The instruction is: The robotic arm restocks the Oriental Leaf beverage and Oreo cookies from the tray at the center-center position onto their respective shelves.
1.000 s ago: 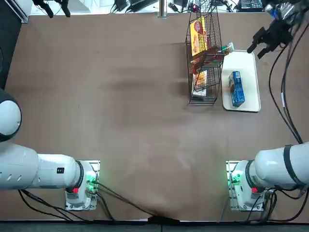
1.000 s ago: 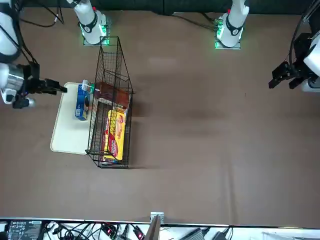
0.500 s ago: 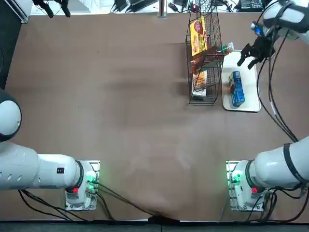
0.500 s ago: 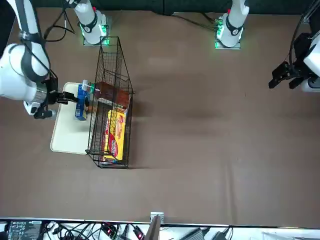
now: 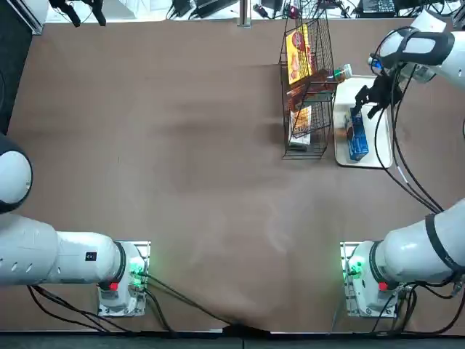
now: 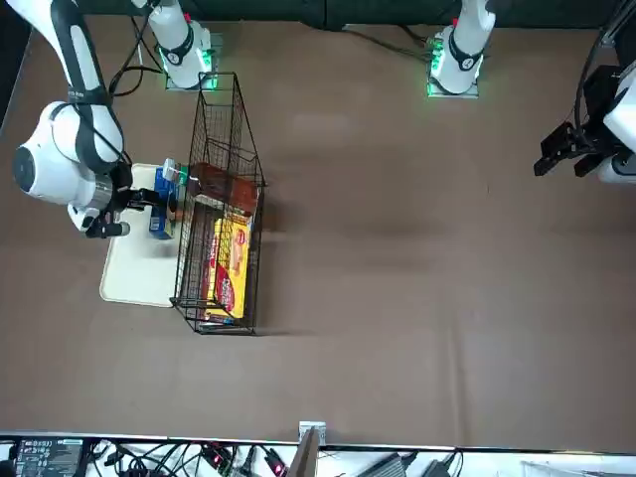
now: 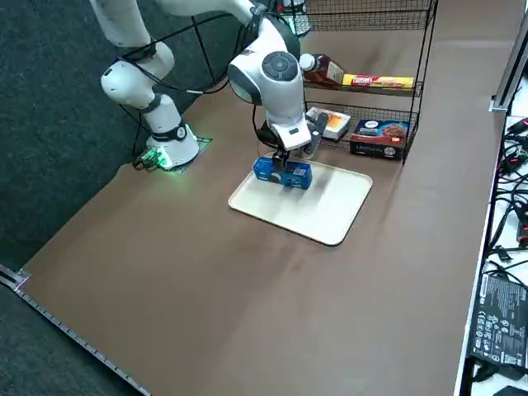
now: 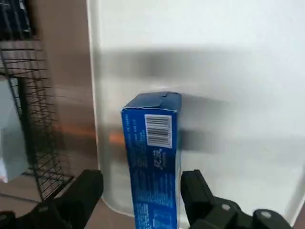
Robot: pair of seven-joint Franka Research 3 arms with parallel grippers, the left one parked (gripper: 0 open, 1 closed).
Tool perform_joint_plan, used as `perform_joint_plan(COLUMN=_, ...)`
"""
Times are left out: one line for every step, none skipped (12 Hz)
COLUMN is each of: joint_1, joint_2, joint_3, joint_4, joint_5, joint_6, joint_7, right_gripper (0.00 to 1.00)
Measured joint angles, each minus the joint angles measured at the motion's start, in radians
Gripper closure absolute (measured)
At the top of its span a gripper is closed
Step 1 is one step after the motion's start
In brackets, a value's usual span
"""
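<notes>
Moved in since the earlier frames: the right gripper (image 5: 372, 94), which was out past the tray's far right corner a second ago, now over the far end of the Oreo cookies (image 5: 356, 135) in the upper right of the top view, with the robotic arm (image 5: 425, 52) bent in above it from the right edge. Unchanged in that time: tray, pack, bottle and rack. In the wrist view, both black fingers (image 8: 80, 192) spread wide apart, one on each side of the blue pack (image 8: 153, 151), not touching it, nothing held. Pack standing on a long edge, barcode end towards the camera, on the tray (image 8: 228, 57) close to the rim nearest the rack. In the front view, at left of frame, gripper (image 6: 139, 204) just beside the pack (image 6: 160, 209), tray (image 6: 134, 273) stretching down the frame below it, the shelves (image 6: 221, 214) touching or just beside the tray's right edge. In the side view, at upper centre, gripper (image 7: 290, 148) directly above the pack (image 7: 282, 172), which sits at the tray's (image 7: 322, 216) left end. Oriental Leaf beverage (image 7: 320, 69) already off the tray, lying on its side on an upper tier of the shelves (image 7: 388, 82), white cap poking out towards the arm; same bottle (image 5: 320, 80) seen across the rack in the top view. On the tiers as well: a yellow packet (image 5: 296, 49) and a white-and-orange packet (image 7: 332, 124).
</notes>
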Motion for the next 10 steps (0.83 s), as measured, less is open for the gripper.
perform_joint_plan(joint_1=0.0, joint_2=0.006, joint_3=0.0, joint_4=-0.009, joint_5=0.0, joint_6=0.018, joint_7=0.0, right_gripper=0.0)
perform_joint_plan(joint_1=0.0, joint_2=0.013, joint_3=0.0, joint_4=-0.019, joint_5=0.0, joint_6=0.04, joint_7=0.0, right_gripper=0.0)
perform_joint_plan(joint_1=0.003, joint_2=0.032, joint_3=0.0, joint_4=-0.039, joint_5=0.0, joint_6=0.08, joint_7=0.0, right_gripper=0.0)
perform_joint_plan(joint_1=0.008, joint_2=0.042, joint_3=0.0, joint_4=-0.047, joint_5=0.0, joint_6=0.096, joint_7=0.0, right_gripper=0.0)
perform_joint_plan(joint_1=0.013, joint_2=0.05, joint_3=0.0, joint_4=-0.054, joint_5=0.0, joint_6=0.112, joint_7=0.0, right_gripper=0.0)
perform_joint_plan(joint_1=0.019, joint_2=0.056, joint_3=0.0, joint_4=-0.062, joint_5=0.0, joint_6=0.13, joint_7=0.003, right_gripper=0.0)
perform_joint_plan(joint_1=0.026, joint_2=0.062, joint_3=0.0, joint_4=-0.069, joint_5=0.0, joint_6=0.147, joint_7=0.01, right_gripper=0.0)
perform_joint_plan(joint_1=0.039, joint_2=0.069, joint_3=0.0, joint_4=-0.074, joint_5=0.0, joint_6=0.163, joint_7=0.017, right_gripper=0.0)
perform_joint_plan(joint_1=0.053, joint_2=0.077, joint_3=0.0, joint_4=-0.078, joint_5=0.0, joint_6=0.178, joint_7=0.025, right_gripper=0.0)
perform_joint_plan(joint_1=0.065, joint_2=0.085, joint_3=0.001, joint_4=-0.081, joint_5=0.0, joint_6=0.188, joint_7=0.032, right_gripper=0.0)
